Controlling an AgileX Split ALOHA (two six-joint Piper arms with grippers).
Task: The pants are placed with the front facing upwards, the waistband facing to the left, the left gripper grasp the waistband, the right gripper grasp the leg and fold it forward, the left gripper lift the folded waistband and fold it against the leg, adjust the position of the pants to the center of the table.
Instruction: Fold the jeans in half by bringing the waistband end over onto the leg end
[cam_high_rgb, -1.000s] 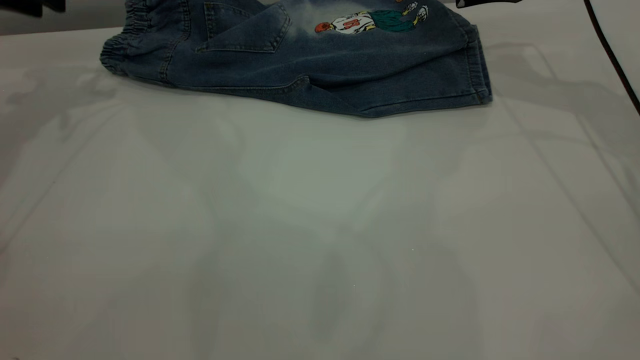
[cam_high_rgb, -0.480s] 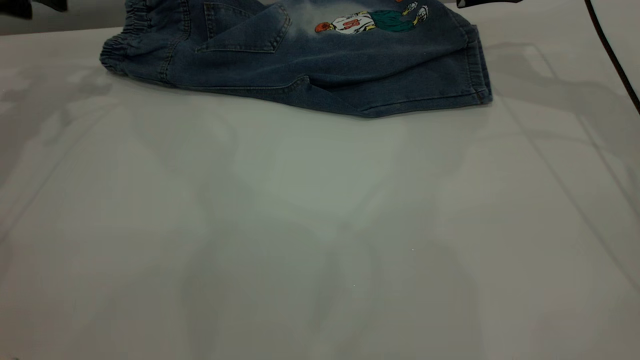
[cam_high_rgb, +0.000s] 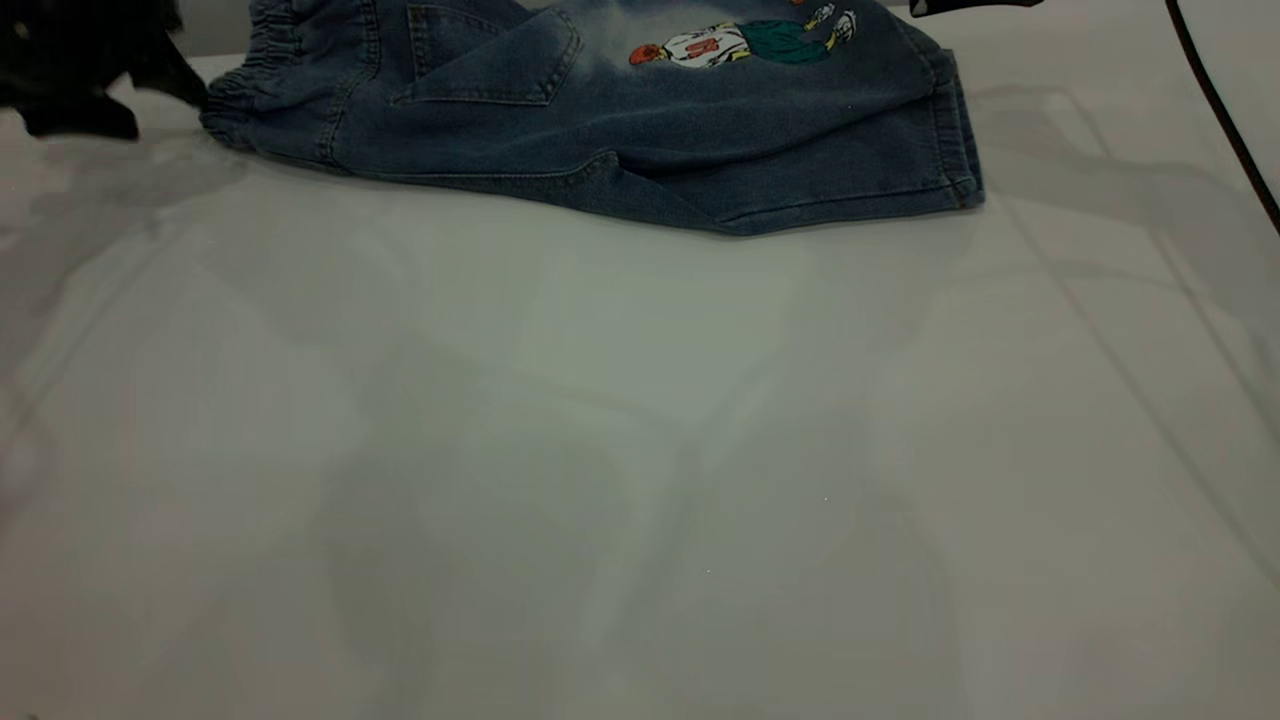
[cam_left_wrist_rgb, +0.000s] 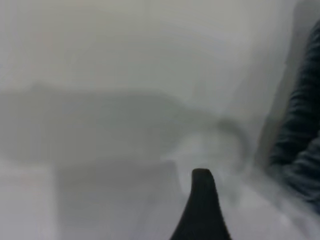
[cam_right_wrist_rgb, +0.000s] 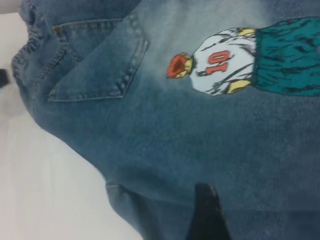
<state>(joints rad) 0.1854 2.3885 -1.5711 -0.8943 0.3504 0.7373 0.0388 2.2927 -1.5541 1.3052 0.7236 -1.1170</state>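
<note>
Pants (cam_high_rgb: 640, 130) lie at the table's (cam_high_rgb: 640, 450) far edge, waistband (cam_high_rgb: 250, 100) leftward. Left gripper (cam_high_rgb: 150, 85) just beside it — grip state cannot tell. Soft, limp denim — best pinched at the thick gathered band. Right gripper (cam_right_wrist_rgb: 206, 212) over the leg, state cannot tell.

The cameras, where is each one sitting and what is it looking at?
Exterior view: outside the rig, looking across the table at the pants; left end effector beside the waistband.
Left wrist view: on the left arm, facing the table; one finger shows, pants at the edge.
Right wrist view: on the right arm, over the pants' cartoon print; one finger shows.
All three share the pants.
</note>
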